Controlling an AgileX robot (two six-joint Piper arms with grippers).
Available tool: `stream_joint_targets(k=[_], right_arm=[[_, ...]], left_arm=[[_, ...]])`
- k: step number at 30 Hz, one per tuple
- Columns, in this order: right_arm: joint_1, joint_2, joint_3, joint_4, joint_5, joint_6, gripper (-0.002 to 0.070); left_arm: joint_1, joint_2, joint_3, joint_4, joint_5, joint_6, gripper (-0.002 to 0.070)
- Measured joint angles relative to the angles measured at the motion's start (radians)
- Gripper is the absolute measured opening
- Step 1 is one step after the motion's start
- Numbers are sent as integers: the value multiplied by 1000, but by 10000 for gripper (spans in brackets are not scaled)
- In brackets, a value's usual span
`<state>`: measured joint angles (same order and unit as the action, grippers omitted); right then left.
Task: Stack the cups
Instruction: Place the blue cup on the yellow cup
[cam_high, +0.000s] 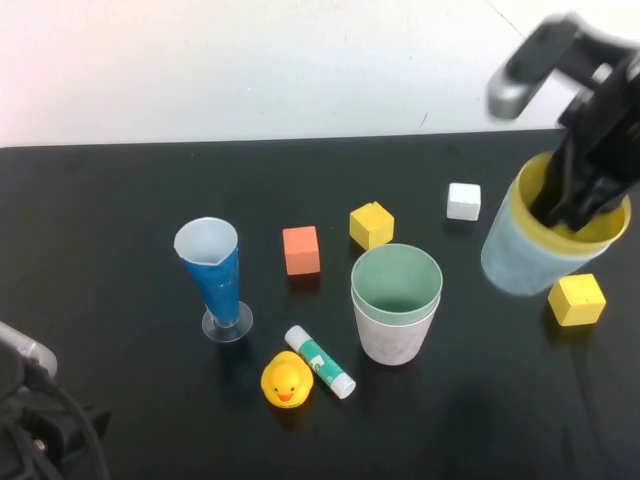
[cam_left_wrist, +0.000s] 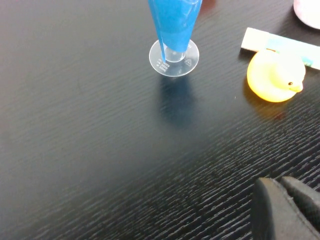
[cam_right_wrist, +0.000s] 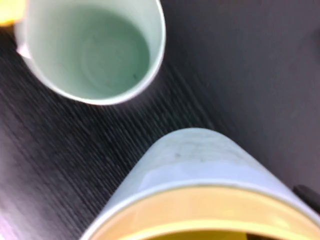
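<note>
Cups (cam_high: 397, 300): four, two nested pairs

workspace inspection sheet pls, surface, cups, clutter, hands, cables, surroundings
surface: black table, wood grain.
job's things: green cup nested in pink cup, upright at centre; yellow cup nested in light blue cup, lifted and tilted at right.
clutter: blue cone glass, rubber duck, glue stick, orange block, two yellow blocks, white block.
hands: right hand gripping the yellow cup's rim; left hand parked low at near left.
cables: by left arm.
surroundings: white wall.
</note>
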<state>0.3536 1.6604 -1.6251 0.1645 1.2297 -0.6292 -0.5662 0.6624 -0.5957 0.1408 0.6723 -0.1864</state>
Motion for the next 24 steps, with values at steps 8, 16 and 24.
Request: stream_joint_targets(k=[8,16,24], right_arm=[[73,-56,-22,118,12,-99,74],[150,66,-88,116,-43,-112,74],[152,206,-198,116,-37,-98,151]], left_arm=[[0,0,0,-25,0,-8,0],[0,0,0,-25,0,-15,0],[0,0,0,-25,47,-27,0]])
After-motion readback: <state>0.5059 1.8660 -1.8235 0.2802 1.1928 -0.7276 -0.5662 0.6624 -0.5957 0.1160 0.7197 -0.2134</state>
